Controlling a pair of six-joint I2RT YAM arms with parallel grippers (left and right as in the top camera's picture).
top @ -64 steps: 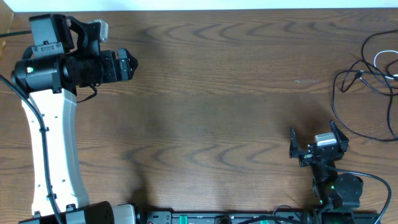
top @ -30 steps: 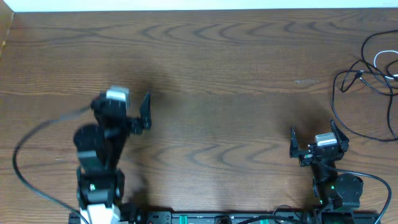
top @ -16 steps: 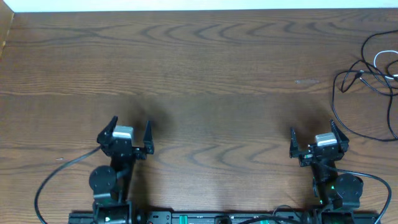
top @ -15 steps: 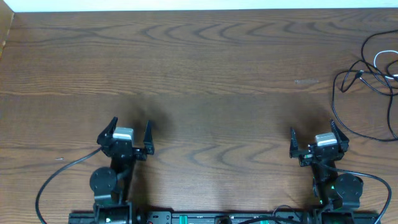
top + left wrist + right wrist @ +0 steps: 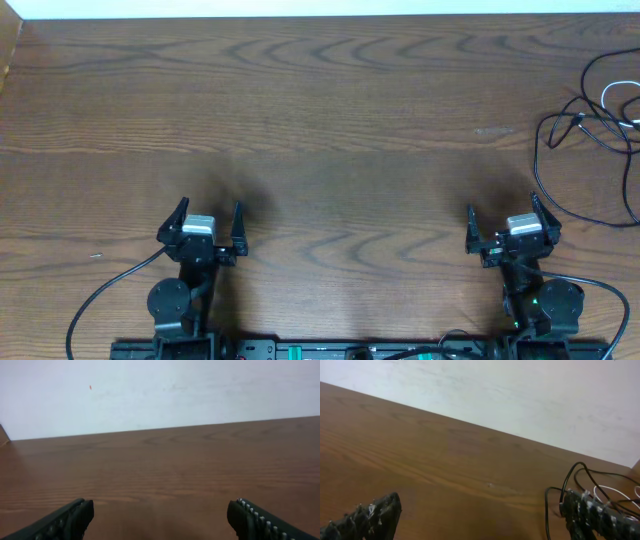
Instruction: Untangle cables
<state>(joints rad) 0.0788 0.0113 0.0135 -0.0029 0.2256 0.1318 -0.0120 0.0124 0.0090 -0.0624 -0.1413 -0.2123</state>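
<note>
The black cable (image 5: 575, 125) lies in loose loops at the table's far right edge, tangled with the white cable (image 5: 622, 98) that peeks in at the right edge. Both also show in the right wrist view, black cable (image 5: 575, 477) and white cable (image 5: 615, 492), beyond the right fingertip. My right gripper (image 5: 512, 222) (image 5: 477, 515) is open and empty, near the front edge, short of the cables. My left gripper (image 5: 208, 217) (image 5: 160, 517) is open and empty at the front left, far from the cables.
The wooden table (image 5: 330, 110) stretches between the arms. A white wall (image 5: 160, 390) stands behind its far edge. Thick black wires (image 5: 100, 295) run from the robot bases at the front edge.
My left arm has swung from the far left back corner down to the front edge and folded low. Its gripper stays open. The right arm and the cables have not moved.
</note>
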